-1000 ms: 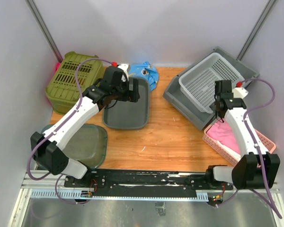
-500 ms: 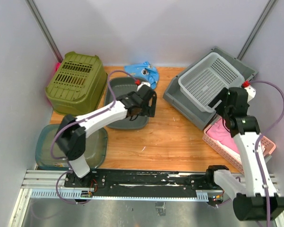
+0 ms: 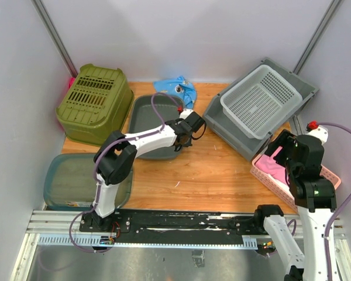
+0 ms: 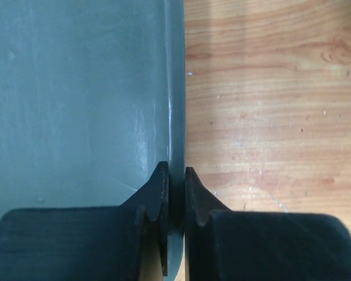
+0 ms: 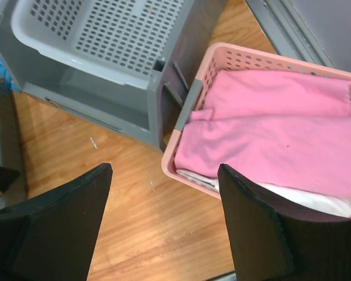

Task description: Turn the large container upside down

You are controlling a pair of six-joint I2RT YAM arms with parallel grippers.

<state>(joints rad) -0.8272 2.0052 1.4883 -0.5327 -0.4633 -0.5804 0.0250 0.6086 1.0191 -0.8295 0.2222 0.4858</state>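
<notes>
Pulled back, the right pincer (image 5: 164,171) hangs wide open; the left pincer (image 4: 175,175) has swung onto the right rim of the dark grey rectangular plastic tub (image 3: 145,120), clamping it. It sits mouth-up, left of centre on the wooden surface (image 3: 222,170), long axis near to far.

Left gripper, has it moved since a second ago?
Yes. The left gripper has swung rightward, farther from the green crate, and is now shut on the right rim of the dark grey tray.
</notes>
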